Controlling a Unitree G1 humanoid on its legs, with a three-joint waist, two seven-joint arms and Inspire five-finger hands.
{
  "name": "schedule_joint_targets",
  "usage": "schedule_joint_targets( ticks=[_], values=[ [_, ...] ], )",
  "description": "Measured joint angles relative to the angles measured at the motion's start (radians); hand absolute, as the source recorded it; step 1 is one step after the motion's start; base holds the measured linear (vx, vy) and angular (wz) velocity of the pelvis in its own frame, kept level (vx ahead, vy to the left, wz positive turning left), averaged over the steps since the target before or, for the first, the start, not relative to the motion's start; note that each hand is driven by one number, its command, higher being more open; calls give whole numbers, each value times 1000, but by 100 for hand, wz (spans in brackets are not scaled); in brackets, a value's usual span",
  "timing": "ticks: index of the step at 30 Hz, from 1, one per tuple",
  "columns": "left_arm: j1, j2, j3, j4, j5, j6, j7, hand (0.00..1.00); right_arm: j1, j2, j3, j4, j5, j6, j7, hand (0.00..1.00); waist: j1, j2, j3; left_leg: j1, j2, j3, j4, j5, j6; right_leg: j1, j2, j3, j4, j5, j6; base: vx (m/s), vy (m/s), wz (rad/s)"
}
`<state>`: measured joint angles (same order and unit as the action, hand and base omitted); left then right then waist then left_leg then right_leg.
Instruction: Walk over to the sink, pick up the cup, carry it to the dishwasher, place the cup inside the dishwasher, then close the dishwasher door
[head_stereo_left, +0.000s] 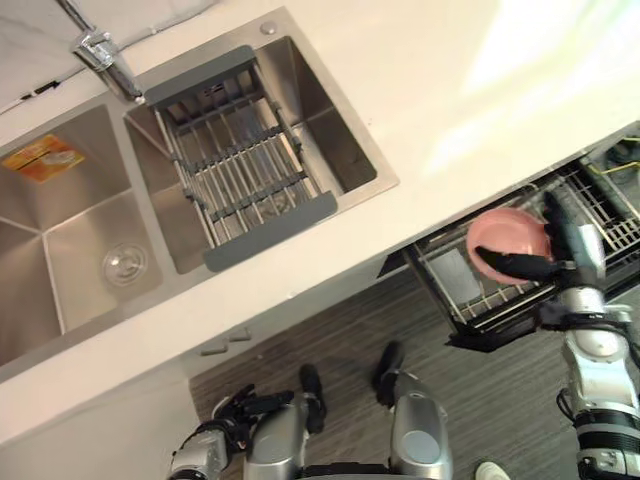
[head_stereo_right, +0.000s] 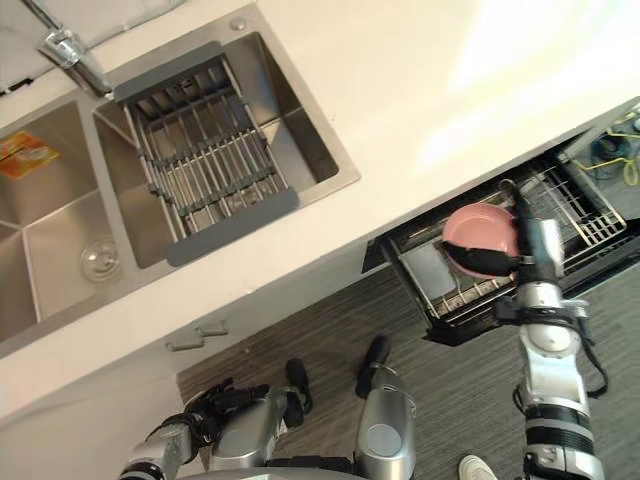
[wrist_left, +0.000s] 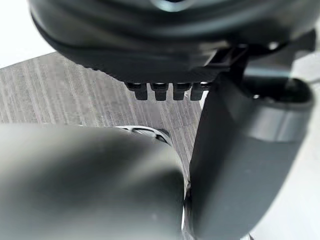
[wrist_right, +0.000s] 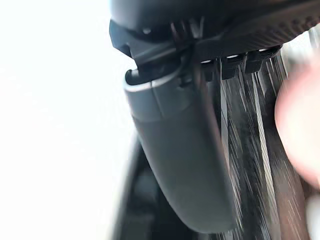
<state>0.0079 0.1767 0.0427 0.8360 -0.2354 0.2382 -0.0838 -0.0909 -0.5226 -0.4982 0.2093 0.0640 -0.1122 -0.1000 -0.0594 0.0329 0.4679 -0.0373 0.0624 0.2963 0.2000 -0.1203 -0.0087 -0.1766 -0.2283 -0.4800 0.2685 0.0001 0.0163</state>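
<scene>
The right hand (head_stereo_left: 526, 266) is curled round the pink cup (head_stereo_left: 500, 238), holding it tipped just above the dishwasher rack (head_stereo_left: 620, 225). The left hand (head_stereo_left: 238, 408) hangs slack, far from that rack.

Faucet (head_stereo_left: 101, 56) — drain rack (head_stereo_left: 240, 152) (grey-framed).

Pale desk (head_stereo_left: 470, 80) with an inset double-basin stainless sink (head_stereo_left: 60, 225), a faucet (head_stereo_left: 105, 58) at its rear edge, a grey-framed wire drain rack (head_stereo_left: 240, 160) spanning one basin and an orange sticker (head_stereo_left: 42, 158) in the other.
</scene>
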Motion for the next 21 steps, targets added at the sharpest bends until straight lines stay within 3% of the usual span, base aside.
schedule_joint_targets(
  ticks=[5,9,14,21],
  values=[
    [26,8,29,10,-2,16,20,100,53,1,-283,-12,121,24,-240,100,-41,-42,-34,50,19,57,-21,-15,-11,26,32,36,-38,3,5,109,7,-28],
    [29,5,35,37,-22,19,32,100,107,16,-392,86,238,21,-291,100,-70,-56,-53,71,22,72,-34,-17,-12,37,42,46,-51,2,8,69,2,-14],
    [32,-16,35,45,-42,29,41,100,161,142,-421,247,434,19,-223,100,-90,-51,-69,83,22,79,-42,-18,-14,42,43,54,-51,1,9,-10,-4,-5],
    [37,-56,38,70,-63,19,57,100,162,347,-374,442,705,12,-64,100,-68,14,-109,74,13,58,-62,-8,-25,44,25,18,-48,-6,15,-64,-16,16]
  ],
)
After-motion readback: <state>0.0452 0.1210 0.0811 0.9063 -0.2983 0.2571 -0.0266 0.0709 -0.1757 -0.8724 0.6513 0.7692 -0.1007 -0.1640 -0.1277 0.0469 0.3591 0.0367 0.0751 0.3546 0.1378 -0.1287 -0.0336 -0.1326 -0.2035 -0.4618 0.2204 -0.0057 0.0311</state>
